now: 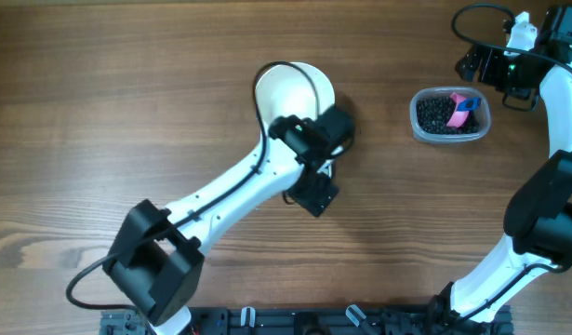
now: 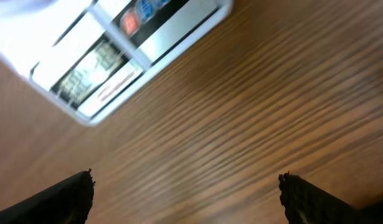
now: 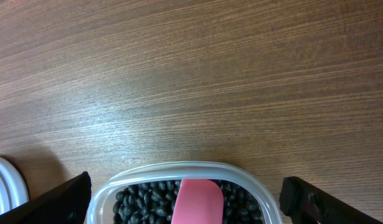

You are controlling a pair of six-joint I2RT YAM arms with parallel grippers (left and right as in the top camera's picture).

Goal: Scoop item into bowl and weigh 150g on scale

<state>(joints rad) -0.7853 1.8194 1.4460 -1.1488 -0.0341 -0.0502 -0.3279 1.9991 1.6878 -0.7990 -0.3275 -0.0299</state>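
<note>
**The scoop sits below the open right jaws**

The right gripper [image 3: 185, 182] is wide open and holds nothing; its two fingers hang above and just beyond the clear tub [image 3: 116, 183]. The black beans [image 3: 141, 199] lie in the tub; the pink scoop [image 3: 197, 199] lies on top of them. The scoop seems to run straight out from the gripper, not side to side, so I think the jaws could pinch it by its thin sides; this arm is by far the nearer one to the scoop.

The left gripper [image 2: 186, 180] is wide open too and holds nothing; it hangs over bare table [image 2: 241, 112], with the scale [image 2: 110, 56] up and to its left. The white bowl [image 1: 281, 93] is by that arm, well apart from the tub; no beans show in the part I can see.
</note>
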